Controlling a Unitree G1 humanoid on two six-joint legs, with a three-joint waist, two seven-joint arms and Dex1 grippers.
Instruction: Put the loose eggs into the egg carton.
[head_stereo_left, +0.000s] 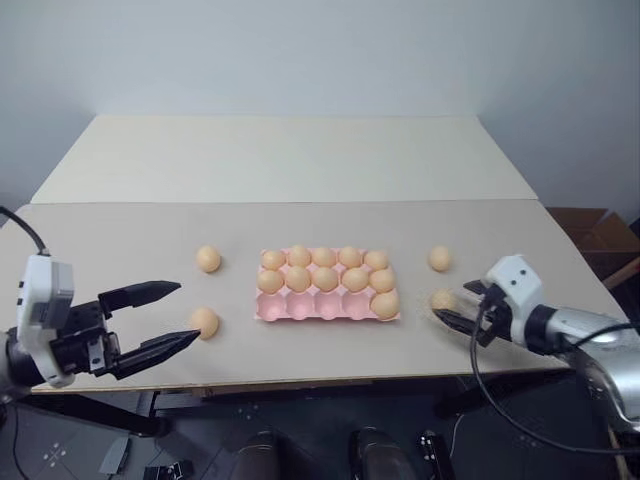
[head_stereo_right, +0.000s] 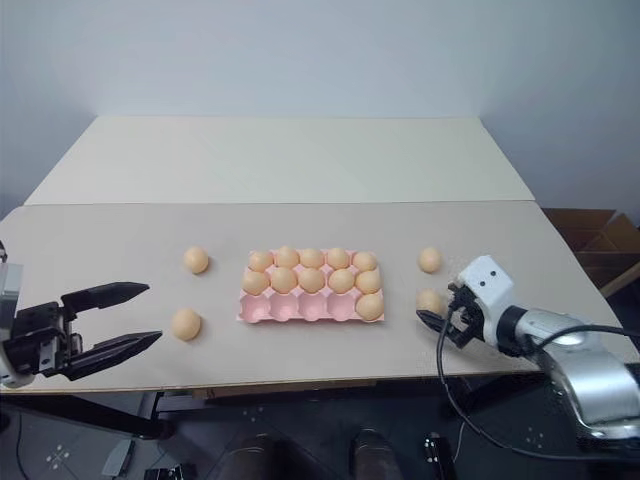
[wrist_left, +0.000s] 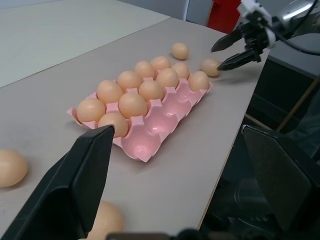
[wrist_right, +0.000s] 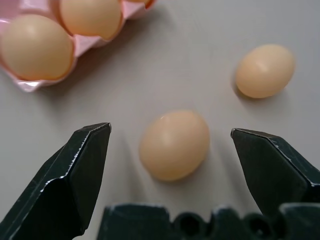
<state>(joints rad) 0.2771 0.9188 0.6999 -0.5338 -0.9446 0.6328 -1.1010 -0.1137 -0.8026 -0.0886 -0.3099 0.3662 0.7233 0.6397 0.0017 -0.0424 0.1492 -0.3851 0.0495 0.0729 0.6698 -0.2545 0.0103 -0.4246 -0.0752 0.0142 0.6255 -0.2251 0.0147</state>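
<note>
The pink egg carton lies mid-table with its two far rows full, one egg in the near right cup and the other near cups bare. Two loose eggs lie left of it, one farther and one nearer. Two more lie on the right, one farther and one nearer. My left gripper is open, its fingertips just left of the near left egg. My right gripper is open and straddles the near right egg without touching it.
The table's front edge runs just below both grippers. A second pale board extends the table at the back. A cardboard box stands off the table's right side.
</note>
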